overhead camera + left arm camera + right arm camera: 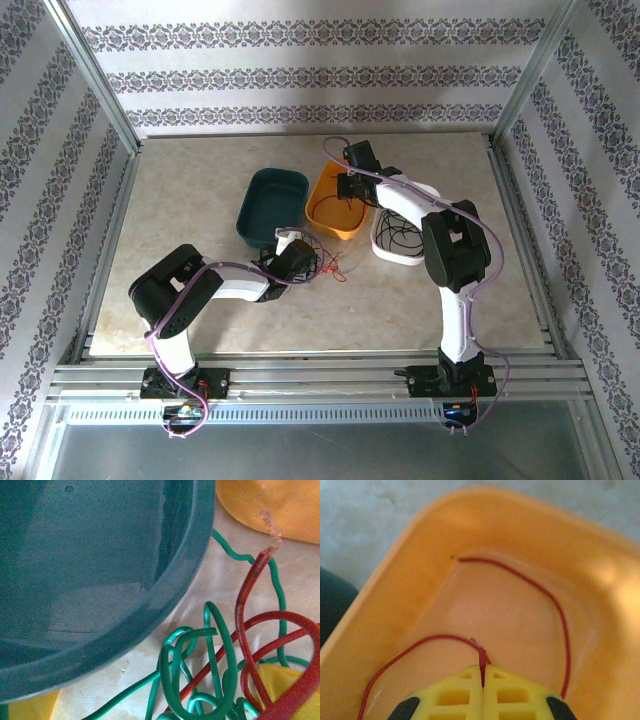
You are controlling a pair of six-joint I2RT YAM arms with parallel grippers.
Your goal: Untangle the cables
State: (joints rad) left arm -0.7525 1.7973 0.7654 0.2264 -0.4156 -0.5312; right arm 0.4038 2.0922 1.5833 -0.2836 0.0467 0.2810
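Patterned wallpaper on three sides, pale marbled bench below. Right tool down inside orange tray, yellow pads pressed flat together and pinching red wire at the very tips. Ahead of those tips, one wide loop of that wire across the tray floor, with a bare frayed end just beyond the pinch. To the right of this tool, beside the orange tray, white tray with black cable coiled in it. Left tool low over the bench with its pads spread wide, one yellow pad at the right edge of the wrist view and another at the lower left corner, closed on nothing. Between and just ahead of those pads, green cable and red cable looped through each other on the bench, red strand crossing over the right pad. Ahead and left of this tool, teal tray, its wall just beside the tangle. Cannot tell whether the two red strands are one length.
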